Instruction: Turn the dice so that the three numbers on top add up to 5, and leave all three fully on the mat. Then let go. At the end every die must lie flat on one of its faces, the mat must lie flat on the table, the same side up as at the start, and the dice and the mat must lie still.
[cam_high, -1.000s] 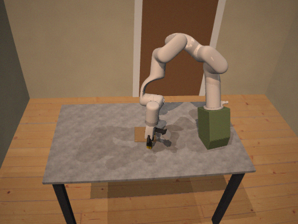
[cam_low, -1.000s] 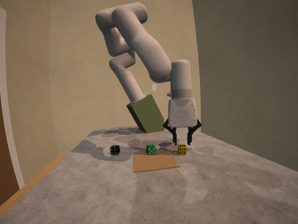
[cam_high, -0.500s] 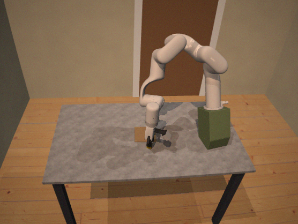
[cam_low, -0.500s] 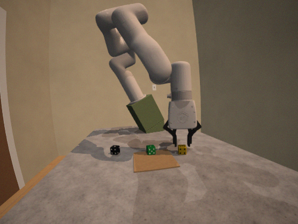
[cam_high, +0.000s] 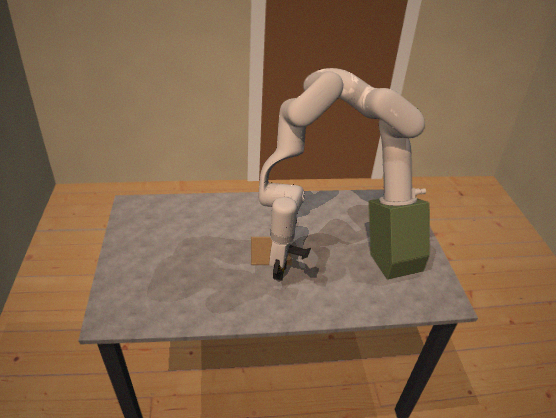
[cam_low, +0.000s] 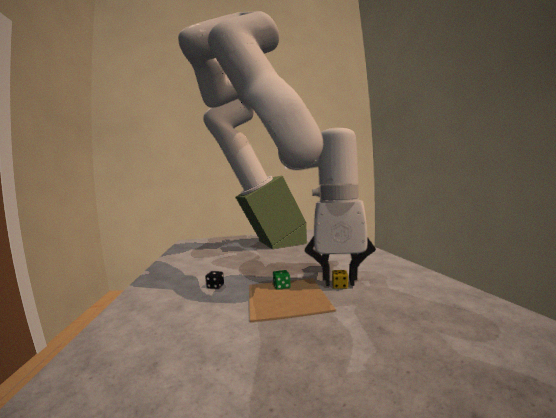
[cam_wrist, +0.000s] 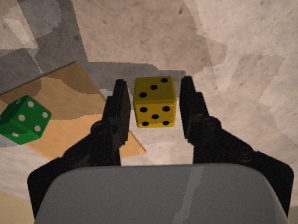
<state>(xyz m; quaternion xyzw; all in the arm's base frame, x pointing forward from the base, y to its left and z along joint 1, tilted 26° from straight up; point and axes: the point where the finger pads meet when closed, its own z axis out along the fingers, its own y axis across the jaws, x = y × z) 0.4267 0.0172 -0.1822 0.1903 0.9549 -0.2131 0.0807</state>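
Note:
The yellow die (cam_wrist: 154, 101) lies flat on the grey table, just off a corner of the tan mat (cam_low: 290, 302). My gripper (cam_wrist: 154, 91) is lowered over it, with one finger on each side. The fingers stand open, and a narrow gap shows on each side of the die. The same shows in the exterior view, where the gripper (cam_low: 340, 280) straddles the yellow die (cam_low: 340, 279). The green die (cam_low: 281, 279) sits at the mat's far edge. The black die (cam_low: 214, 280) lies on the table, off the mat to the left. In the top view the arm hides most of the mat (cam_high: 260, 251).
The arm's green base block (cam_high: 400, 237) stands on the table to the right of the mat. The table's edges are far from the dice.

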